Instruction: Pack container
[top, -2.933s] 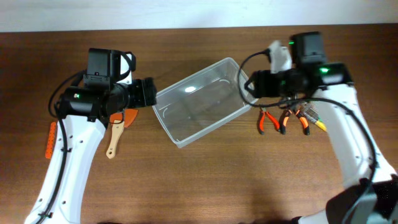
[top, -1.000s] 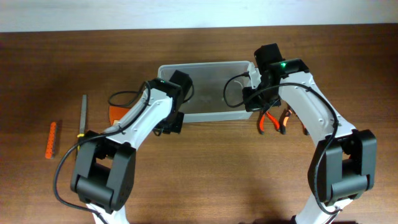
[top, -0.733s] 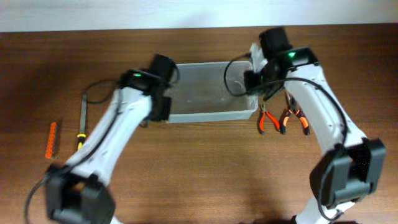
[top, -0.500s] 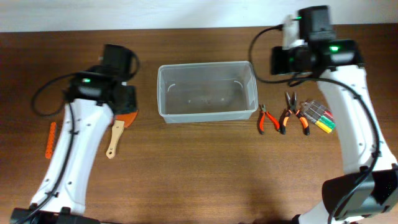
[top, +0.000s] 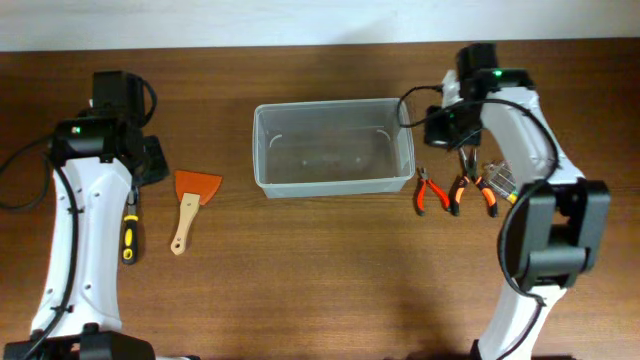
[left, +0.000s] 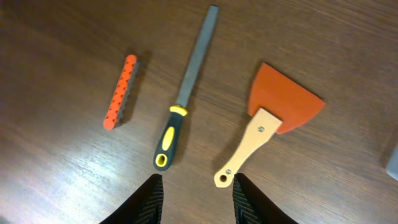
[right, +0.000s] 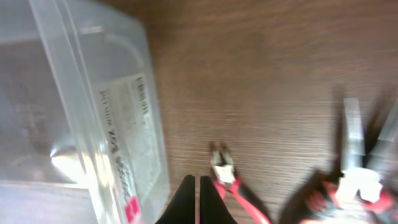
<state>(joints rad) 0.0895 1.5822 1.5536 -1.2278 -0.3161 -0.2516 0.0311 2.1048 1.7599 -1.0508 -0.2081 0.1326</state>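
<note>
Left arm: stretched along the left side of the brown wooden table (top: 320, 290); left gripper (left: 198, 199) faces down, jaws spread apart.
Right arm: bent over the right side; right gripper (right: 197, 200) clenched, fingertips together above red-handled pliers (right: 229, 179).
Container: clear translucent plastic rectangular tub (top: 332, 186), rimmed, round-cornered, upright mid-table; its printed label shows only at the right wrist.
Left wrist only: orange studded strip (left: 120, 92).

Clear glossy plastic container (top: 330, 186), dark matt wood-grain table (top: 320, 270), pale wooden scraper handle (left: 245, 149), dull grey metal file (left: 198, 56).
</note>
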